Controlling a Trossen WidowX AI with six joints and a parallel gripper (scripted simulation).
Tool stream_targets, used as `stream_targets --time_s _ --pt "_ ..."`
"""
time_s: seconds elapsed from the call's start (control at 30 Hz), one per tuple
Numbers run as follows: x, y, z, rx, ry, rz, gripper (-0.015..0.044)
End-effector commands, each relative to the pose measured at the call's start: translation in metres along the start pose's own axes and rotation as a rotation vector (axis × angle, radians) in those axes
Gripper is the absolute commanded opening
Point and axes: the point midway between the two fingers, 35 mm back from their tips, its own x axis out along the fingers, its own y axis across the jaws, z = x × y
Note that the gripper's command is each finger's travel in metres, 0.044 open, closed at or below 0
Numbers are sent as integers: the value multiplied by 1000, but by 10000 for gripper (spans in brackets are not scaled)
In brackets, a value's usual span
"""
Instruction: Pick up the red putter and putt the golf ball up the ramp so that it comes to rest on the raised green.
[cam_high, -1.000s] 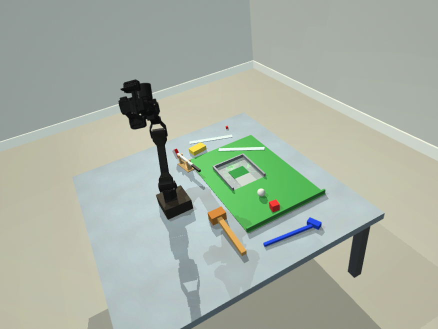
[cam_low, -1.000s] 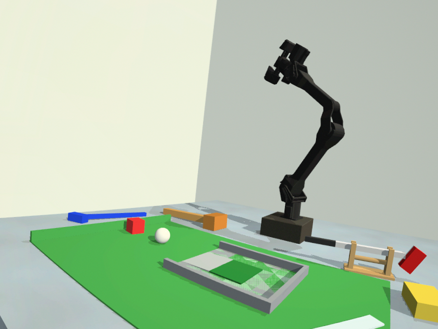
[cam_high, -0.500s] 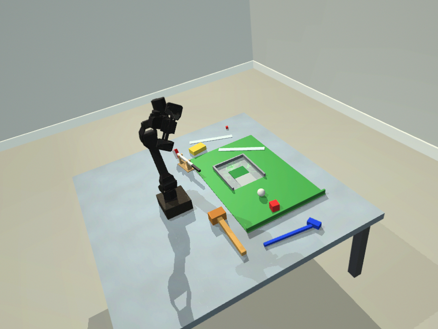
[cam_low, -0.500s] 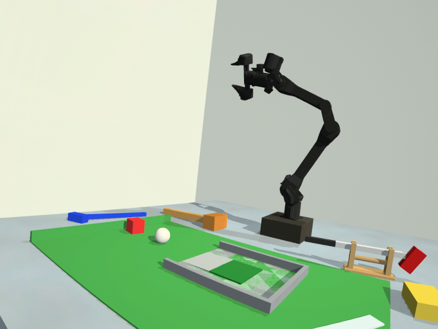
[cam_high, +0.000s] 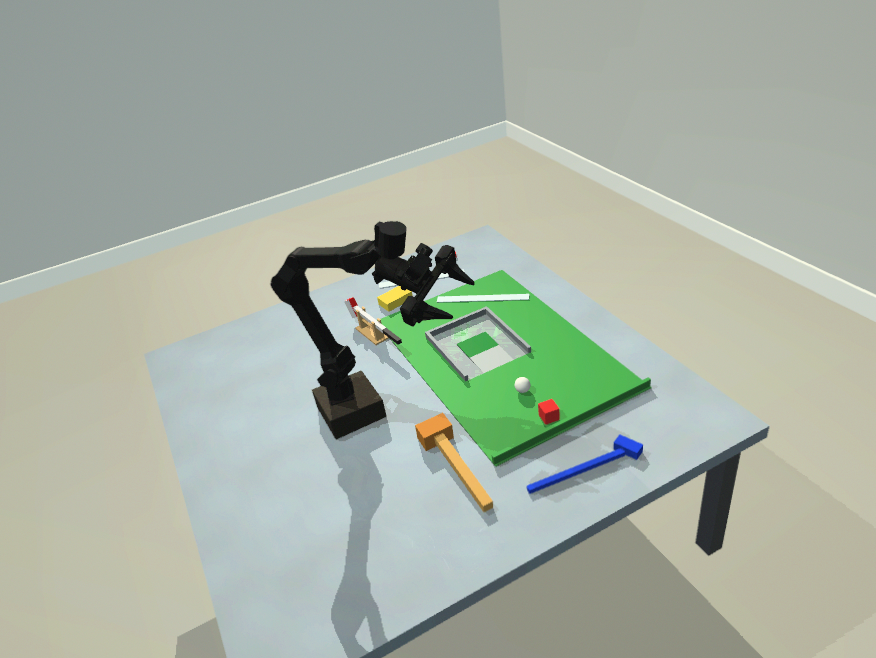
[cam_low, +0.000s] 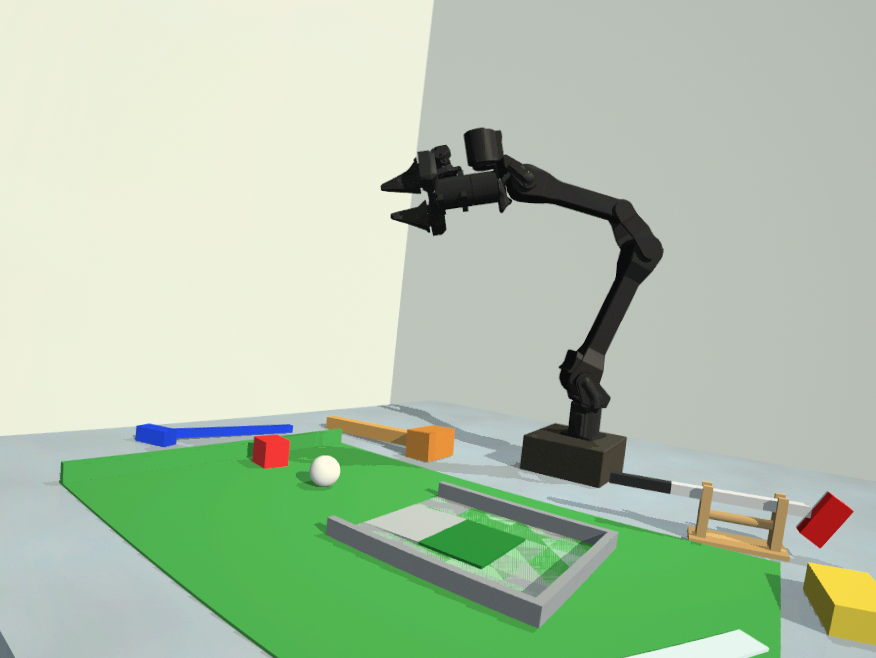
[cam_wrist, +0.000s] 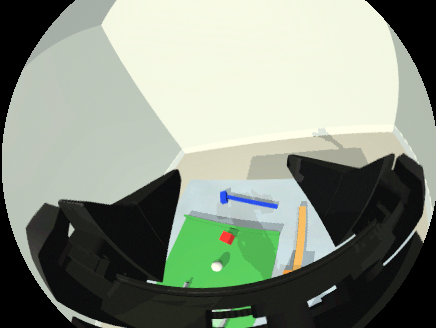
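Note:
The red putter, with red head, white shaft and black grip, lies across a small wooden stand beside the mat. The white golf ball sits on the green mat, in front of the open end of the grey-walled enclosure. Inside it are the pale ramp and the dark green patch. My gripper is open and empty, high above the mat, away from the putter.
A red cube stands near the ball. An orange mallet and a blue mallet lie off the mat. A yellow block is near the putter head. A white strip lies behind the enclosure.

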Motion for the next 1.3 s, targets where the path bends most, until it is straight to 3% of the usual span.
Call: stream_targets --time_s 0.0,0.27,0.7,1.03,1.2,1.27 --pt "9 31 -49 -169 149 103 440" --pt "-7 102 -171 -628 433 416 440" --pt "-102 151 -322 -1272 651 1004 440" --pt "-230 128 -431 -1853 700 1675 440" --pt "-290 91 -462 -2096 658 2042 440" --pt "-297 85 -465 -2125 650 2091 440"
